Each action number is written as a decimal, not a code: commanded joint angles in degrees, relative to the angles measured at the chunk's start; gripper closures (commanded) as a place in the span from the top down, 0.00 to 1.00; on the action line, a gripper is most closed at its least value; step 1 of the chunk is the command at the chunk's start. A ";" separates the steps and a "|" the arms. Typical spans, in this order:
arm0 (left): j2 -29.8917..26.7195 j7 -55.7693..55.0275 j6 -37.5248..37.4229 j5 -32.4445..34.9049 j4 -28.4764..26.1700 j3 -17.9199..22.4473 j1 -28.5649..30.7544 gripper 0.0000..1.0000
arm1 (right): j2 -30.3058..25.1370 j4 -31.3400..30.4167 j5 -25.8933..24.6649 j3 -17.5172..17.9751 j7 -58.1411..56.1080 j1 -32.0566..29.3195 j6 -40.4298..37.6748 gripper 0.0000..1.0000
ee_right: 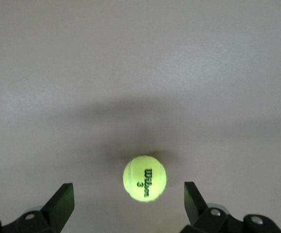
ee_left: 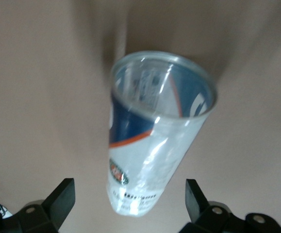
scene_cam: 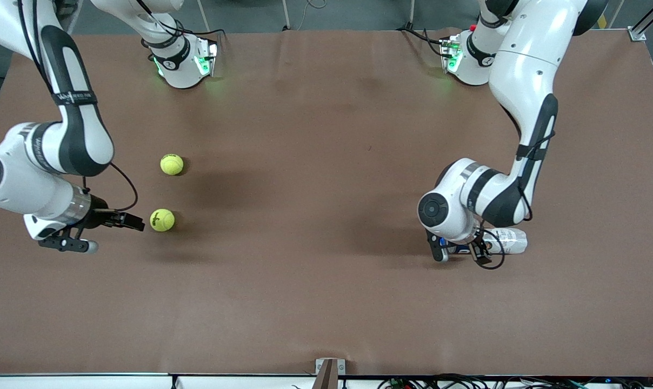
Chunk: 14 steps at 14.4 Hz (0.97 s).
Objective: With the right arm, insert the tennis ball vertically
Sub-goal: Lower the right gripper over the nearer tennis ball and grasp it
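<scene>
Two yellow tennis balls lie on the brown table toward the right arm's end: one (scene_cam: 162, 220) just off my right gripper's fingertips, the other (scene_cam: 172, 164) farther from the front camera. My right gripper (scene_cam: 115, 236) is open and empty, well above the table. In the right wrist view the Wilson ball (ee_right: 144, 178) sits just ahead of the open gripper (ee_right: 128, 206), in line with the gap between the fingers. A clear plastic ball can (scene_cam: 509, 240) with a blue and orange label lies on its side. My left gripper (scene_cam: 459, 254) is open at its closed end (ee_left: 130, 199), not gripping it.
The two arm bases (scene_cam: 183, 59) (scene_cam: 467, 59) stand along the table edge farthest from the front camera. A small bracket (scene_cam: 329, 371) sits at the middle of the edge nearest that camera. Bare brown table lies between the balls and the can.
</scene>
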 commanded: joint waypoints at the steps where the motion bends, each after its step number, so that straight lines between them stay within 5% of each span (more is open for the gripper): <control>1: 1.13 1.07 1.30 2.07 0.32 0.21 0.72 1.00 | 0.50 -4.67 0.04 -0.14 0.70 0.51 7.35 1.00; 5: 1.05 1.07 2.98 3.92 -1.36 0.12 2.03 1.00 | 2.35 -8.37 -0.14 -0.32 0.52 2.00 13.97 1.00; 14: 1.31 1.15 12.30 3.92 -5.58 0.04 5.73 1.00 | 4.38 -9.86 -2.69 -0.76 0.79 2.80 15.29 1.00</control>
